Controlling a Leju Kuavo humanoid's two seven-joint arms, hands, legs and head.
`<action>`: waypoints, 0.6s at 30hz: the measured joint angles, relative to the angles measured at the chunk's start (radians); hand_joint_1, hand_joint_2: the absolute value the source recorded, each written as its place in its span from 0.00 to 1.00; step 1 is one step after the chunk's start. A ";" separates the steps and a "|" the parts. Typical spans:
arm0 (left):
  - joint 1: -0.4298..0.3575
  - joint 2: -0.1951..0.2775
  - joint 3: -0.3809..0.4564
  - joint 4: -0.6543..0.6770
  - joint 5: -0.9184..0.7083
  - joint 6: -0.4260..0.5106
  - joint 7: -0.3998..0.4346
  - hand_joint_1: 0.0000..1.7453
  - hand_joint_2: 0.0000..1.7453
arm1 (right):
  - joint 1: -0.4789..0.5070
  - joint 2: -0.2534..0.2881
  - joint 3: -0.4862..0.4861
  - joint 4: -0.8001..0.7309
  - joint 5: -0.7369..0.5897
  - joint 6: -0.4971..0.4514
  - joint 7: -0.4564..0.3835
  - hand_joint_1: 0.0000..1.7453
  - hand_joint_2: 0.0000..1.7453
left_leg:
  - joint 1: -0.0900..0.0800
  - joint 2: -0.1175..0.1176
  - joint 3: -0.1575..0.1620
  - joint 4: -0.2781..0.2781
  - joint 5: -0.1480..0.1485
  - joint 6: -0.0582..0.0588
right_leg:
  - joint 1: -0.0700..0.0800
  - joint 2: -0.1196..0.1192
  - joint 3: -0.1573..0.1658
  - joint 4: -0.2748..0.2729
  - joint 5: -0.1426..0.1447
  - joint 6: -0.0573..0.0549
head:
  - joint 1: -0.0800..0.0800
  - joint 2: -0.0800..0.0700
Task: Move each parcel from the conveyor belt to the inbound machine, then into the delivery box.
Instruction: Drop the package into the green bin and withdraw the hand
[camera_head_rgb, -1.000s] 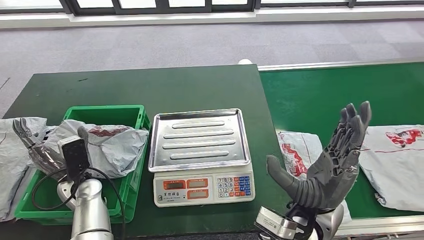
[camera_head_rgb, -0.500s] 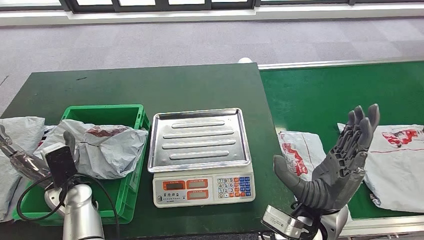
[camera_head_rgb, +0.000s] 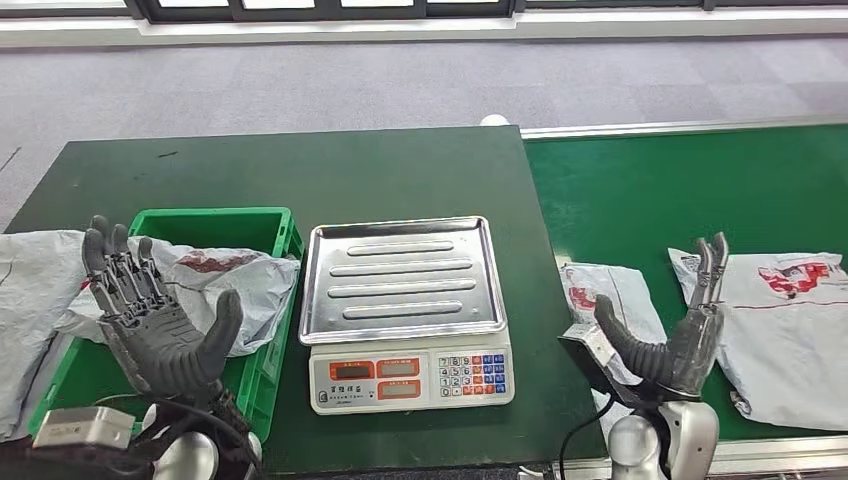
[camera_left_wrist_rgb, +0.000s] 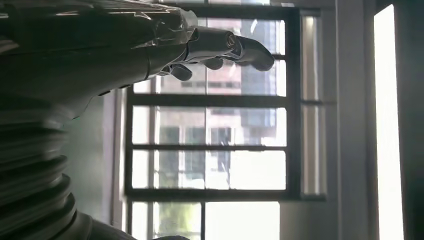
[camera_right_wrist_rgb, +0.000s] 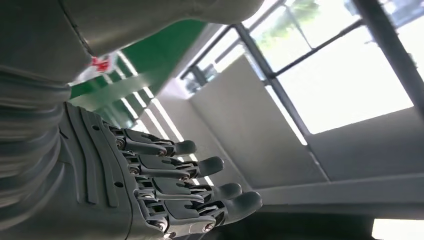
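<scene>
Now that the left hand (camera_head_rgb: 160, 335) has risen empty and spread from the green box (camera_head_rgb: 262, 231), the right hand (camera_head_rgb: 672, 335), also wide, drops toward the belt's near parcel (camera_head_rgb: 612, 290) for the scale (camera_head_rgb: 403, 300).

Both hands are raised, holding nothing. The left hand (camera_head_rgb: 160, 325) stands left of the scale (camera_head_rgb: 405, 300), palm up and facing forward, fingers (camera_head_rgb: 118, 268) spread, thumb out. The right hand (camera_head_rgb: 675, 335) stands right of the scale, edge-on, fingers (camera_head_rgb: 710, 270) straight and upright, thumb apart.
</scene>
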 joint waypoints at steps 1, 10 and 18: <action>0.044 0.022 -0.099 -0.084 0.025 -0.076 0.000 0.00 1.00 | -0.029 0.002 -0.112 0.078 0.026 0.000 -0.004 0.00 1.00 | 0.000 -0.001 -0.001 0.001 0.000 0.000 | 0.000 0.000 -0.001 0.000 0.000 0.001 | 0.000 0.000; 0.073 0.060 -0.218 -0.196 0.033 -0.132 0.001 0.00 1.00 | -0.077 0.010 -0.312 0.205 0.091 -0.002 0.040 0.00 1.00 | 0.001 0.000 -0.001 0.000 0.000 0.000 | 0.000 0.000 -0.001 0.000 0.000 0.000 | 0.000 0.000; 0.099 0.068 -0.228 -0.236 0.035 -0.147 0.001 0.00 1.00 | -0.109 0.013 -0.380 0.317 0.203 -0.002 0.230 0.00 1.00 | 0.001 0.000 -0.001 0.000 0.000 0.000 | 0.001 0.000 -0.001 0.000 0.000 0.000 | 0.000 0.000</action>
